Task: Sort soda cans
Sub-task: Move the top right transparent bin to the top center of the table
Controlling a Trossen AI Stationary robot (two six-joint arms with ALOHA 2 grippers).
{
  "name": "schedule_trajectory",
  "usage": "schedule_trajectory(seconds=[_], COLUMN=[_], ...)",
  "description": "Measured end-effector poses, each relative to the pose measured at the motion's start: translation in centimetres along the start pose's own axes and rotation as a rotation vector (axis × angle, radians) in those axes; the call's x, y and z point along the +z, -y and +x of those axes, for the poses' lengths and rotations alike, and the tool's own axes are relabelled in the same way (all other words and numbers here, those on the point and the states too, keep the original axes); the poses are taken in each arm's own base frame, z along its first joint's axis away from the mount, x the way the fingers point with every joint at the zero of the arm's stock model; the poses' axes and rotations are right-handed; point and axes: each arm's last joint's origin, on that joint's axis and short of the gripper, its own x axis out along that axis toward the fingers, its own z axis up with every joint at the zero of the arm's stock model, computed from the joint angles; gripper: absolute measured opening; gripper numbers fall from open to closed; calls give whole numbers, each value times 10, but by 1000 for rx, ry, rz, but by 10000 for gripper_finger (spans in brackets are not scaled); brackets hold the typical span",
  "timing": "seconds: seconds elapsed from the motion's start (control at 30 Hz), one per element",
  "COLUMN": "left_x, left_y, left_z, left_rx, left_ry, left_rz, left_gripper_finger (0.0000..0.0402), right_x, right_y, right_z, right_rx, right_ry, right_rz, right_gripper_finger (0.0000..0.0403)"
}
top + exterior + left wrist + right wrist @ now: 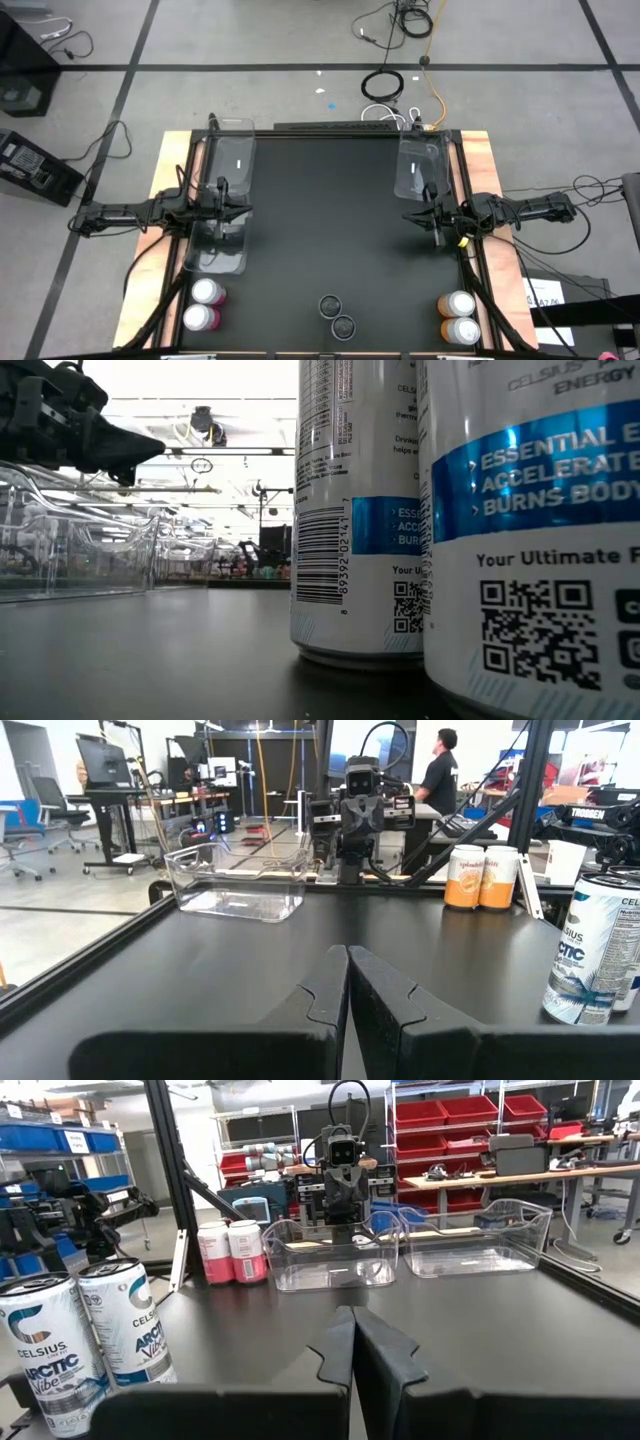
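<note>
While both arms wait at the counter (320, 220) edges, six soda cans stand in pairs along its 6 o'clock edge.

Left gripper (232, 205) is at 9 o'clock, fingers pressed together and empty, above a clear bin (217, 245); a second clear bin (231, 160) lies toward 11 o'clock. Right gripper (428, 217) is at 3 o'clock, likewise closed with nothing held, just beside a third clear bin (418, 165) at 1 o'clock. Pink cans (204, 305) sit at 7 o'clock, white-and-blue cans (337, 315) at 6 o'clock, orange cans (459, 316) at 5 o'clock. In the low view the white-and-blue pair fills the foreground and hides the counter's right half. Cables (395, 60) lie on the floor beyond 12 o'clock; a person (437, 770) stands in the room behind.
</note>
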Motion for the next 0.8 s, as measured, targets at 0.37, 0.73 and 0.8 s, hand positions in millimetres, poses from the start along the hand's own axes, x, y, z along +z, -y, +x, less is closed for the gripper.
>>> schedule_trajectory(seconds=[0.37,0.73,0.8], left_x=[0,0,0], left_y=[0,0,0], left_z=[0,0,0], left_rx=[0,0,0], left_ry=[0,0,1], left_rz=[0,0,0], left_gripper_finger=[25,25,25], right_x=[23,71,78], right_y=[-2,-9,-10], right_z=[-4,9,14], right_rx=[-2,-43,-45], right_ry=[55,-99,-153], right_rz=[-47,-151,-160], right_gripper_finger=[0,0,0])
